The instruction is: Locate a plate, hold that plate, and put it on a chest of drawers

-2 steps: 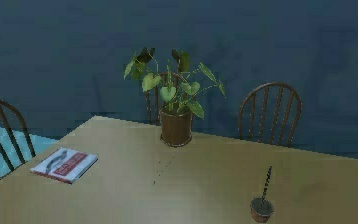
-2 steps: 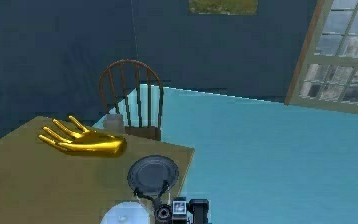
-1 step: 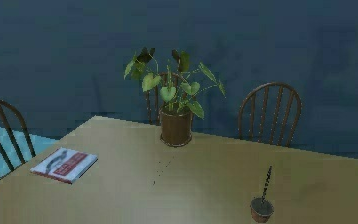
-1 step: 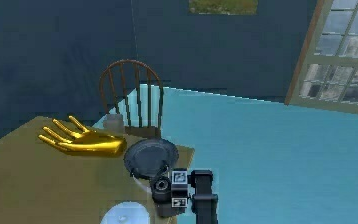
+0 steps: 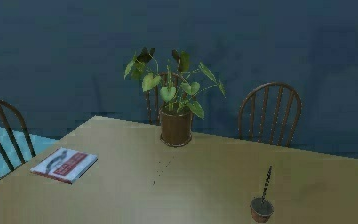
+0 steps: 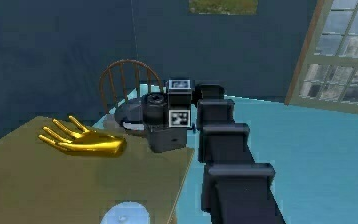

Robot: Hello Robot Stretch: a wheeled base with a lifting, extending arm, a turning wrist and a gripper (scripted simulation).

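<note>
Wooden table (image 5: 217,170) stretches across the forward view, carrying a leafy potted plant (image 5: 175,108) in the middle, a red-and-white booklet (image 5: 65,164) at the left and a tiny pot with one thin stalk (image 5: 262,205) low at the right. A spindle-back chair (image 5: 270,110) waits behind it, against a dark blue wall.

Over to the arm side view: a pale round disc (image 6: 125,213) lies flat near the table's edge at the bottom, and I'd call that the plate. It rests on the tabletop, so it's found at best, not lifted. A golden hand-shaped ornament (image 6: 82,137) sits farther up. The arm (image 6: 232,165) reaches out level along the table's edge. The gripper (image 6: 152,120) sits left of the white marker squares (image 6: 179,117), well beyond the disc, with another chair (image 6: 127,80) behind. Whether it holds anything, I can't tell. Early days, then: grasping, carrying and setting down on a chest of drawers all lie ahead.
</note>
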